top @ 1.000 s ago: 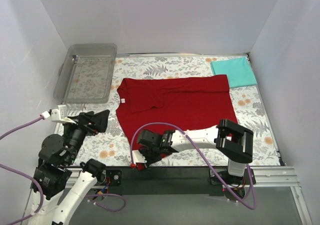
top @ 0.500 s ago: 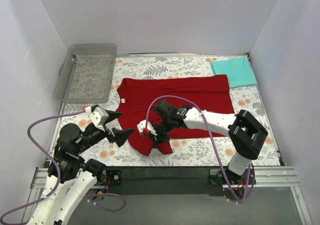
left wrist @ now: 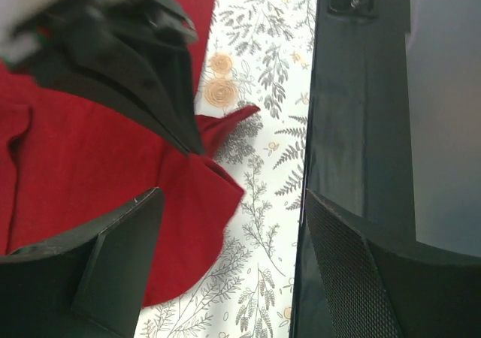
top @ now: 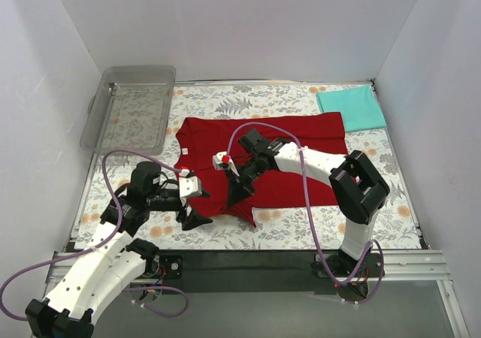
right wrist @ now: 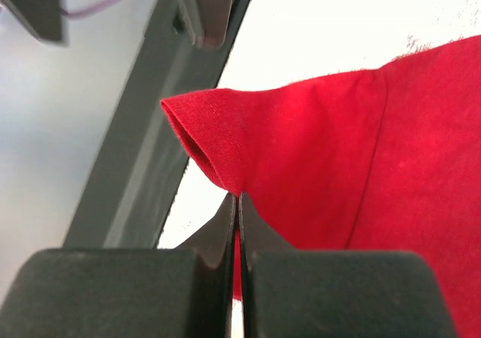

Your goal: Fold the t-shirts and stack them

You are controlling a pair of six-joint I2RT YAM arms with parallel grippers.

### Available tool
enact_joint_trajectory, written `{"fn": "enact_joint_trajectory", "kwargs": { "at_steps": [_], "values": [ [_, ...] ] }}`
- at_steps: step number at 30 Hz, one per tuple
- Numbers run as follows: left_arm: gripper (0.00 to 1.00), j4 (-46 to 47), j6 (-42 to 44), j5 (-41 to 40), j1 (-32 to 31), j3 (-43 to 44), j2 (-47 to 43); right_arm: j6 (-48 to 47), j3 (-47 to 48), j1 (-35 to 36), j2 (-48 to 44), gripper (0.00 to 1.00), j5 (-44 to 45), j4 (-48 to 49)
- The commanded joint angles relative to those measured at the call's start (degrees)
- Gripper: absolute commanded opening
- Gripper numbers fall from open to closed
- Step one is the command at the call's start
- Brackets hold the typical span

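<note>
Right gripper is clamping red shirt by its sleeve
Thin pinch could be slipping mid-fold; left gripper is gaping empty alongside.

Robot lab booth: white walls enclosing floral-clothed table.

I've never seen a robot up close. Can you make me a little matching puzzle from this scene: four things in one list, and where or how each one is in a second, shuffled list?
Things:
1. tray
2. teal shirt
3. left gripper
4. right gripper

Place or state:
A. open, at the near left edge of the red shirt
B. folded flat, far right corner
C. shut, pinching the red shirt's edge
D. far left corner

Pairs: 1-D, 2-B, 3-A, 4-C
</note>
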Motion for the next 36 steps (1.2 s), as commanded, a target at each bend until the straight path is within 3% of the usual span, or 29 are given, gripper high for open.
{"fn": "enact_joint_trajectory", "kwargs": {
  "at_steps": [1, 8, 19, 21, 23, 24, 26, 28, 33, 36],
  "values": [
    [0.7, -2.07, 5.87, 2.6, -0.23, -1.49, -1.26, 3.02, 3.51, -1.36, 1.46, 0.01, -7.09, -0.99],
    [0.63, 4.6, 3.07, -2.57, -0.75, -5.44, -0.74, 4.52, 5.97, -2.24, 3.22, 0.01, -8.93, -0.91],
    [0.51, 10.24, -0.71, -12.07, -4.88, -4.13, 5.41, 5.13, 6.59, -2.24, 3.49, 0.01, -10.08, -0.91],
    [0.42, 10.59, -1.42, -13.83, -6.55, -2.99, 7.51, 5.13, 6.5, -2.24, 3.4, 0.01, -10.08, -0.91],
    [0.08, 10.68, -2.12, -16.73, -7.96, -2.03, 8.49, 5.05, 6.33, -2.24, 3.05, 0.01, -9.73, -1.08],
    [0.0, 10.68, -2.13, -17.61, -8.4, -1.84, 8.58, 5.05, 6.33, -2.24, 2.87, 0.01, -9.03, -1.26],
    [0.0, 10.42, -1.95, -18.85, -8.84, -1.93, 7.71, 4.26, 6.5, -2.5, 1.91, 0.28, -6.93, -2.22],
    [0.0, 10.24, -1.95, -19.64, -8.84, -2.37, 6.39, 0.66, 6.59, -3.9, -1.16, 0.4, 0.7, -5.63],
    [0.0, 8.92, -2.04, -20.25, -8.93, -3.86, 1.47, -8.02, -4.01, -15.64, -16.15, 0.48, 16.69, -8.72],
    [0.0, 8.48, -2.04, -20.34, -8.93, -4.74, -0.37, -20.76, -11.84, -23.9, -25.99, 0.49, 27.84, -12.85]
  ]
}}
